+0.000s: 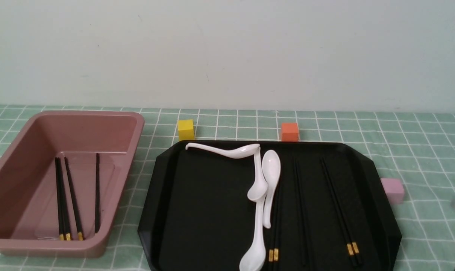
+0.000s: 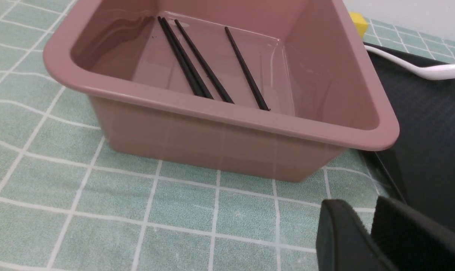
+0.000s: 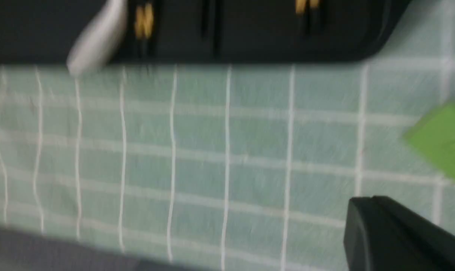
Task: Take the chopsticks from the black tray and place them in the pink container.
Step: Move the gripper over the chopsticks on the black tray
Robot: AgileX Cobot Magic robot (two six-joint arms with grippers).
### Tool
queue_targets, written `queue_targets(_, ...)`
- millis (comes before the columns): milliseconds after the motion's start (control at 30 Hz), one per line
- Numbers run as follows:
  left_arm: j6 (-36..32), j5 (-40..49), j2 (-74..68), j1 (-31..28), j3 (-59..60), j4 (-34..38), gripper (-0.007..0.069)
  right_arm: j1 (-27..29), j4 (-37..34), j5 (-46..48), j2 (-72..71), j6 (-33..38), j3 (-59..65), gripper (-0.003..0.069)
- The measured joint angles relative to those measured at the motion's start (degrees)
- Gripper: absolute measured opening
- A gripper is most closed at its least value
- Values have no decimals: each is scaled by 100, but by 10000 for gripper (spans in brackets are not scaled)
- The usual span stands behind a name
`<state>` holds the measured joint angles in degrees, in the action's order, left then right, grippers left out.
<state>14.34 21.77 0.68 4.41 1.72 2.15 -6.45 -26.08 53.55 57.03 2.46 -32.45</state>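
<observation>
Four chopsticks (image 1: 73, 199) lie in the pink container (image 1: 43, 244), at the left of the black tray (image 1: 205, 207), while more rest inside the tray, in three pairs to the right of or beside the four white spoons (image 1: 271, 165). The left fingers (image 2: 359, 222) are released, a narrow gap between their tips and nothing held, near the container's outer wall; the right fingers (image 3: 374, 226), in a blurred view, seem clenched on nothing over the checked cloth (image 3: 201, 139), with a green block (image 3: 445, 141) near them.
</observation>
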Motion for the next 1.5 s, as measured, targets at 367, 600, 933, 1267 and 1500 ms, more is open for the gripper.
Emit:
queue_targets(367, 0, 2, 0, 0, 0, 0, 153, -1813, -335, -519, 2082, 118, -1063, 55)
queue_targets(600, 0, 2, 0, 0, 0, 0, 155, -2709, 1195, -662, 3115, -1711, -2263, 139)
queue_targets(933, 0, 2, 0, 0, 0, 0, 159, -3086, 1934, -762, 4603, -3143, -3557, 363)
queue_targets(1267, 0, 7, 0, 0, 0, 0, 166, -3086, 2186, -1262, 5290, -3965, -3660, 387)
queue_targets(1500, 2, 7, 0, 0, 0, 0, 166, -3086, 2361, -1332, 5452, -4263, -3721, 389)
